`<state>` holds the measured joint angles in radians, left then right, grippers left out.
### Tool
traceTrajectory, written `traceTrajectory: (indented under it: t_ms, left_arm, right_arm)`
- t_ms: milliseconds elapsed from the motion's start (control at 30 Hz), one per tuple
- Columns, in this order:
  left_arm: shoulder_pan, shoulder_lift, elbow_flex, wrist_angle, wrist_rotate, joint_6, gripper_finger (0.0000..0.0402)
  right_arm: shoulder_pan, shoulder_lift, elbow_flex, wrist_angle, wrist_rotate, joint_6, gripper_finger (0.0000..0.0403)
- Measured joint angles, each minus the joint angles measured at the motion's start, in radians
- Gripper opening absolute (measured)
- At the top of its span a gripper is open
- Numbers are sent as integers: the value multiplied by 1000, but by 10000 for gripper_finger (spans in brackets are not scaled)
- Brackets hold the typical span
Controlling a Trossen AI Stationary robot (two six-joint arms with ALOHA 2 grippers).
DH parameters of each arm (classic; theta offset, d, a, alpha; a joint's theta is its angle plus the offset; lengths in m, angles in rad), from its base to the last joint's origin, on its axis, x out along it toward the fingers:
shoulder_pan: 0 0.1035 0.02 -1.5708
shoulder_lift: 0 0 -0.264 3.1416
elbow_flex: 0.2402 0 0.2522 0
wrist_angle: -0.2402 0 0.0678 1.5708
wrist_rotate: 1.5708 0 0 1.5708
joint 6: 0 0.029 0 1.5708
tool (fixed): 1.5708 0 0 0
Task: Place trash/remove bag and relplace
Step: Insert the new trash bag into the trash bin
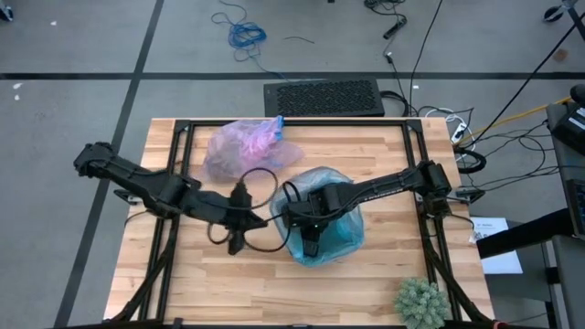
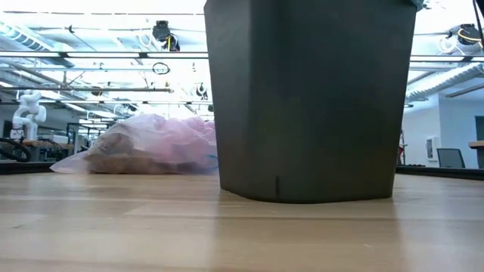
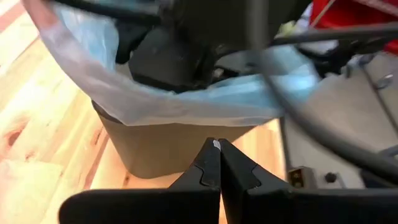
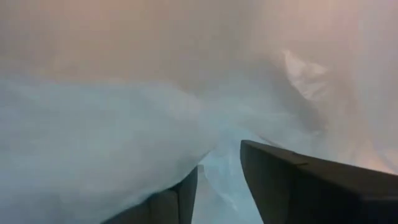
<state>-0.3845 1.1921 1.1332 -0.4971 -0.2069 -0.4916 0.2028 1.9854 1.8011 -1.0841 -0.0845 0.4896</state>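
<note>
Right claw (image 1: 309,245), fingers parted, inside blue liner (image 1: 343,228), centre frame: press liner down evenly. Left claw (image 3: 216,145) clenched, empty, beside bin (image 2: 310,98).

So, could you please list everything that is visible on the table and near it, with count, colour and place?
bin: one, dark grey, middle of the table, a little to the right
light blue bag: one, lining the bin, folded over its rim
lavender-pink bag: one, translucent, lying on the table's far side, left of the bin, brown wads showing through it
green spiky plant: one, near right corner of the table
table: one, light wood with a black frame
black mat: one, on the floor behind the table
blue cable: one coil, on the floor farther back
left gripper: shut, beside the bin
right gripper: open, down inside the light blue bag
</note>
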Motion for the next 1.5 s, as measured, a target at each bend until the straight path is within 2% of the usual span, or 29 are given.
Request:
traceTrajectory:
  t_ms: [167, 333, 733, 1033, 1500]
  left_arm:
    - [-13, -100, 1, -7, 0, -9, 0]
    - [28, -113, 1, 28, -5, 29, 0]
    - [184, 28, 1, 40, 80, 81, 0]
    - [189, 72, -20, -31, 106, 52, 0]
    - [189, 72, -59, 20, 101, 26, 0]
  right_arm:
    - [0, 0, 0, 2, 0, 0, 120]
    - [0, 0, 0, 4, 1, -3, 121]
    - [0, 0, 0, 17, 0, -3, 121]
    - [0, 0, 0, 17, -19, -3, 121]
    - [16, 0, 47, -9, -23, 1, 126]
